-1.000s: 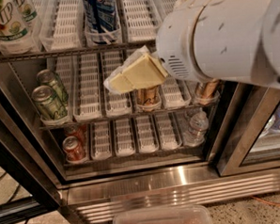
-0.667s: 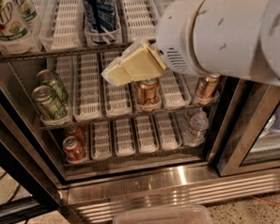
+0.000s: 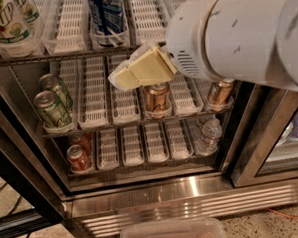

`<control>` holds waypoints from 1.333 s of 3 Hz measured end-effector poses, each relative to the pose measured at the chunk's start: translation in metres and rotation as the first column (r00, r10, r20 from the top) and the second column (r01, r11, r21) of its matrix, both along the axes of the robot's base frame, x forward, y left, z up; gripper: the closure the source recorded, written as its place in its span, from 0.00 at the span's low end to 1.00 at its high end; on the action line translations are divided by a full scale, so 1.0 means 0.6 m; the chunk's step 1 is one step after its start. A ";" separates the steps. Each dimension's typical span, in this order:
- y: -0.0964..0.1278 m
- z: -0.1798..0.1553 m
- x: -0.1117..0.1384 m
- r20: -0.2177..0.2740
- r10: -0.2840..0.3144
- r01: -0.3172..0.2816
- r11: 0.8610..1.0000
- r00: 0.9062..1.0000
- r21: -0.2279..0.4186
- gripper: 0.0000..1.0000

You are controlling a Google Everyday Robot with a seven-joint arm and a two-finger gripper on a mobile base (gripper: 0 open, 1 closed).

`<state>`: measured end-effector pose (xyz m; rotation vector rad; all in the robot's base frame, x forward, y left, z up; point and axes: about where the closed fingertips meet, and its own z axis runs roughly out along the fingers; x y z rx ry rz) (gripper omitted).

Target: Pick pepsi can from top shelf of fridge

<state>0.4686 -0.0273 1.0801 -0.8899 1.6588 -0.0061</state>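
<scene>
The pepsi can, dark blue with the round logo, stands in a clear lane tray on the top shelf of the fridge, near the top middle of the camera view. A second blue can seems to stand close behind it. My gripper, cream-coloured on a large white arm, hangs in front of the middle shelf. It points left, just below the top shelf's front edge and a little below and right of the pepsi can. It holds nothing that I can see.
A 7UP bottle stands at the top left. Green cans and copper-brown cans stand on the middle shelf. Red cans and a water bottle stand on the lower shelf. A plastic tub lies at the bottom edge.
My gripper and arm have risen a little toward the top shelf's front edge. The cans have not moved.
</scene>
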 end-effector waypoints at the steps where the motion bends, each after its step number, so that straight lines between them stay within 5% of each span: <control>1: 0.011 -0.002 0.016 0.015 -0.032 0.031 0.998 0.999 0.047 0.00; 4: 0.009 -0.039 0.078 -0.006 -0.138 0.135 0.963 0.990 0.232 0.00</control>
